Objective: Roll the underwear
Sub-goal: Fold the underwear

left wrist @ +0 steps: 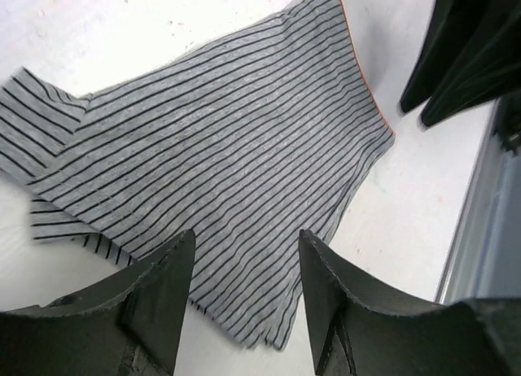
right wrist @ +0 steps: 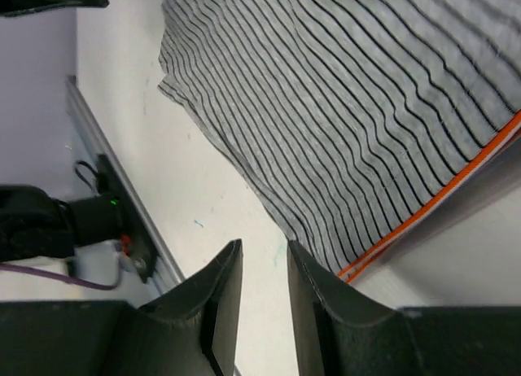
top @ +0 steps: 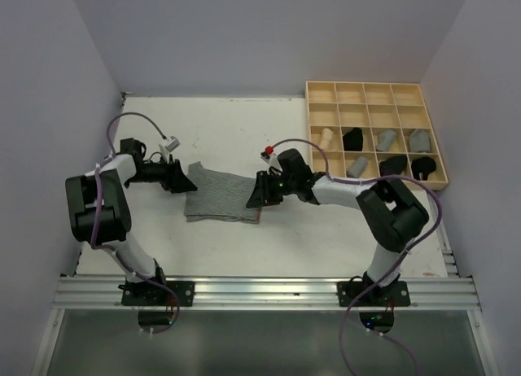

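A grey underwear with thin black stripes and an orange waistband edge [top: 218,195] lies spread flat on the white table. My left gripper [top: 186,181] is at its left edge, open, its fingers either side of the cloth's corner in the left wrist view [left wrist: 247,238], over the striped cloth [left wrist: 228,140]. My right gripper [top: 254,198] is at the garment's right edge by the orange band. In the right wrist view it [right wrist: 264,244] stands narrowly open with bare table between the fingers, the cloth [right wrist: 366,107] just beside the right finger.
A pale wooden grid tray [top: 376,85] stands at the back right. Its cells hold rolled garments: a tan one [top: 326,137], black ones [top: 352,137], grey ones [top: 386,138]. A metal rail [top: 269,290] runs along the near edge. Walls close in on both sides.
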Motion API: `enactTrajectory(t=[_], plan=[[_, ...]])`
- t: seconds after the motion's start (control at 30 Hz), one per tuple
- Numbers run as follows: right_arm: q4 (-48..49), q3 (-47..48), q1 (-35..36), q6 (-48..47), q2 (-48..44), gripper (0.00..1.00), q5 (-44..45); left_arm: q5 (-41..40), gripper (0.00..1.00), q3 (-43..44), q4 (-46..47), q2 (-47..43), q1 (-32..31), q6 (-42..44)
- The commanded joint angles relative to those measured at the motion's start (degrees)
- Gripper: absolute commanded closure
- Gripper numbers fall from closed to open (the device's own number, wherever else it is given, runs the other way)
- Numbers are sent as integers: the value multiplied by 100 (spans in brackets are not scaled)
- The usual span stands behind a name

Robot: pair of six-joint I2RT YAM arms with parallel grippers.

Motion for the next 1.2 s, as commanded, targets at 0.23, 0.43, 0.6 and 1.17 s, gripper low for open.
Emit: enactTrajectory(t=[0.23,0.43,0.6,1.17], plan=[[-2844,890,271,-2755,-1047,63,1277,-1060,39,-920,-1070,-2309,-9,3892],[-2977,1207,816,-3123,-563,48,1628,-1930,38,-2203,-333,-3180,-624,4860],[-2180,655,1212,-3817,-896,36,2235,-2028,37,-2793,195,-3506,-853,5361],[-964,-340,1739,-6121,-1346,35,2903,-1185,36,-1934,-892,-2470,-423,6652]])
